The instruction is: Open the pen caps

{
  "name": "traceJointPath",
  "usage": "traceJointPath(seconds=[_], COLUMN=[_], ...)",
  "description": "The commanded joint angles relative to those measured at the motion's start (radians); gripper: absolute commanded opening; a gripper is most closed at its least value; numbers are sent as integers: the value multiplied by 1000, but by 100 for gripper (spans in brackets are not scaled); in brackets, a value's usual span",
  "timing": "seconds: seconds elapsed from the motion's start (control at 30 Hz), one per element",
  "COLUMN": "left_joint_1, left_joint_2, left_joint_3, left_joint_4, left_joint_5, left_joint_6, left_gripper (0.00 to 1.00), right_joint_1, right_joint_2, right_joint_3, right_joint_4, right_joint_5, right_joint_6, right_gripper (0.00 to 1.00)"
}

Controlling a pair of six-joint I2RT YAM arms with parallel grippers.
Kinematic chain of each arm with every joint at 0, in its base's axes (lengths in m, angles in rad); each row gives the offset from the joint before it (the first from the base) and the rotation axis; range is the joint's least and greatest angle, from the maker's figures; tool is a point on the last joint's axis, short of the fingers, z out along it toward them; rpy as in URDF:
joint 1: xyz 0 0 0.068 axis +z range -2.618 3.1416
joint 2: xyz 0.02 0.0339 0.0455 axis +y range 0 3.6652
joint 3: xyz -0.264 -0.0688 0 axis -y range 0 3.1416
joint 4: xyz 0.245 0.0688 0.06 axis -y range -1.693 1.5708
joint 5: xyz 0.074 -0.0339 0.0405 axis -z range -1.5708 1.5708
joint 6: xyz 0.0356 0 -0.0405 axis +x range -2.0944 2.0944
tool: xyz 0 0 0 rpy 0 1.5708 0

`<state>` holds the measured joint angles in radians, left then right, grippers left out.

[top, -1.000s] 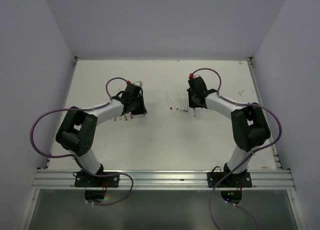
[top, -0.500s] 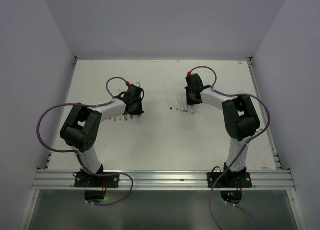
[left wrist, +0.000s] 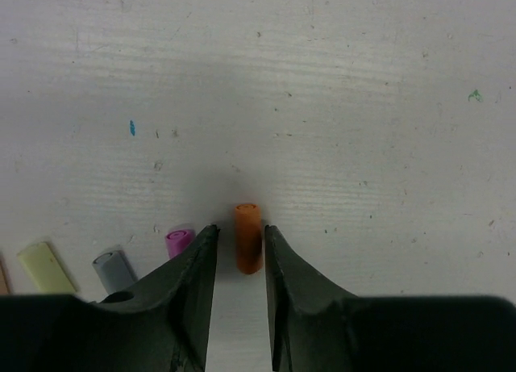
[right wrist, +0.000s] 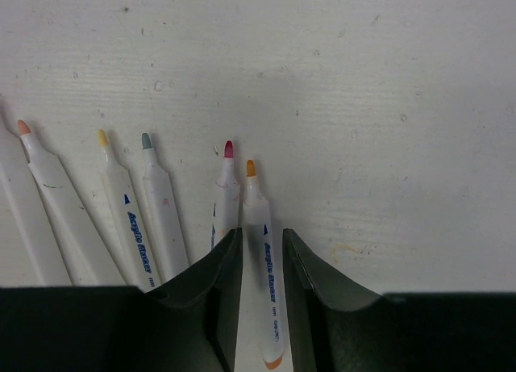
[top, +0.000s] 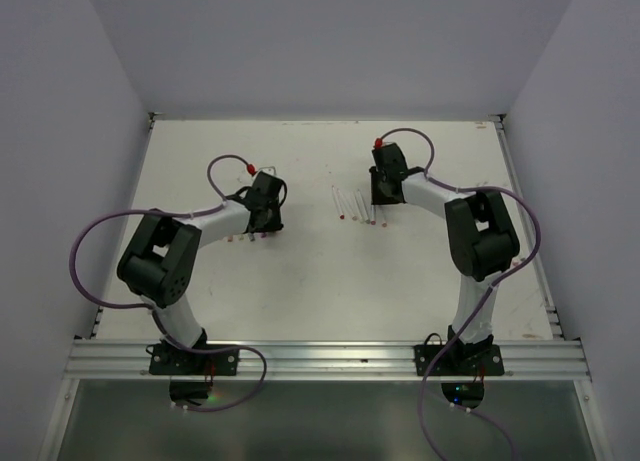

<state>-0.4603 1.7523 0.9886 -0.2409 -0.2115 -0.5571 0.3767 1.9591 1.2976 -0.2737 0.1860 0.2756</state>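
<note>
Left wrist camera first. My left gripper (left wrist: 240,231) is low over the table (left wrist: 363,81) with its jaws parted only a sliver. An orange cap (left wrist: 248,239) lies flat between the fingertips. It seems to rest against the finger (left wrist: 290,291) on the right of the view, with a strip of table showing on its other side, so I read it as loose rather than pinched. Its near end sits in shadow.

A pink cap (left wrist: 179,241) pokes out beside the other finger, partly hidden behind it. Further left lie a grey cap (left wrist: 114,268) and a pale yellow cap (left wrist: 44,267), each apart from the next. Something brownish at the very left edge is cut off, and I can't name it.

Now the right wrist camera. The right gripper (right wrist: 262,235) also has narrow jaws, and they straddle an uncapped orange-tipped pen (right wrist: 260,227). There are thin gaps on both sides, so it isn't clamped as far as I can see.

A pink-tipped pen (right wrist: 226,190) lies right alongside and seems to touch it, with its lower barrel hidden behind the finger. Fanning left are a green-tipped pen (right wrist: 160,219), a yellow-tipped pen (right wrist: 119,211) and a red-orange-tipped pen (right wrist: 52,194). All of them run out of sight under the gripper body.

Overhead, both wrists cover what they work over. The pens show as pale lines beside the right gripper and the caps as specks by the left, too small to tell the colours.
</note>
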Motion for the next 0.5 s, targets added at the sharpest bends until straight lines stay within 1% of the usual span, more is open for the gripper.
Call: traceJointPath(seconds=[0.0, 0.07, 0.17, 0.27, 0.3, 0.37, 0.47], left_joint_1=[0, 0, 0, -1, -1, -20, -64], left_joint_2=[-27, -40, -68, -124, -144, -200, -269], left_joint_3=[-30, -37, -47, -53, -42, -4, 47], left_joint_4=[-23, -21, -23, -24, -29, -52, -92], left_joint_5=[-45, -51, -61, -63, -62, -69, -72], left_joint_6=[0, -4, -13, -18, -18, -3, 13], left_gripper=[33, 35, 40, 44, 44, 45, 48], right_joint_1=[-7, -9, -12, -19, -27, -54, -90], right_joint_2=[-11, -29, -72, -130, -152, -222, -299], right_joint_3=[46, 46, 40, 31, 25, -1, -40], right_joint_4=[4, -1, -1, -16, -21, -33, -68], right_joint_5=[-14, -17, -8, 9, 18, 23, 85], right_joint_6=[-3, -6, -12, -13, -9, 14, 19], right_gripper=[30, 31, 34, 41, 45, 50, 58])
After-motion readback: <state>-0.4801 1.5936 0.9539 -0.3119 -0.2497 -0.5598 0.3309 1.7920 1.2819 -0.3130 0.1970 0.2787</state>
